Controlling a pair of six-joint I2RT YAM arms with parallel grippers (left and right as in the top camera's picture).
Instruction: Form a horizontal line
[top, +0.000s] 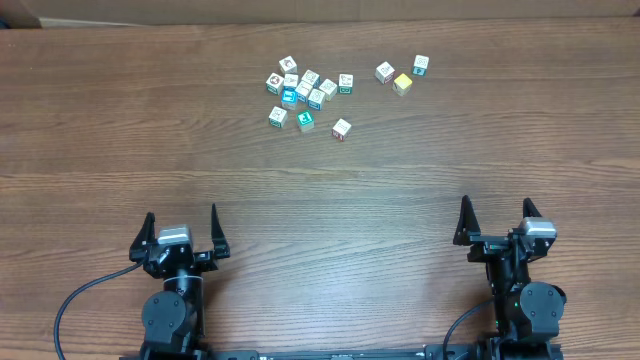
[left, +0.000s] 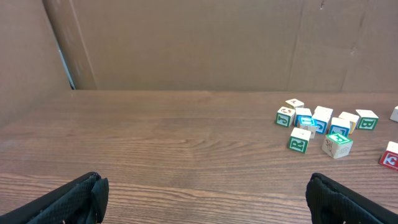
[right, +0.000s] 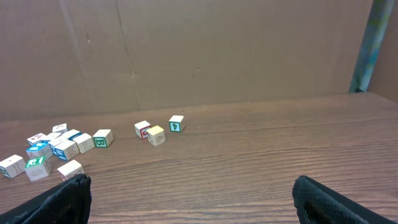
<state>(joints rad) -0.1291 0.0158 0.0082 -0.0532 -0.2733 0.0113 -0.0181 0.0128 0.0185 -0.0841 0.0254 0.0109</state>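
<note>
Broad wooden table (top: 100, 130), cube clump (top: 305, 91) near far edge (open wood around)

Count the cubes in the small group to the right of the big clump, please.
3. A red-marked cube at the left, a yellow-topped cube in the middle, a green-marked cube at the right. None seems hidden.
</note>
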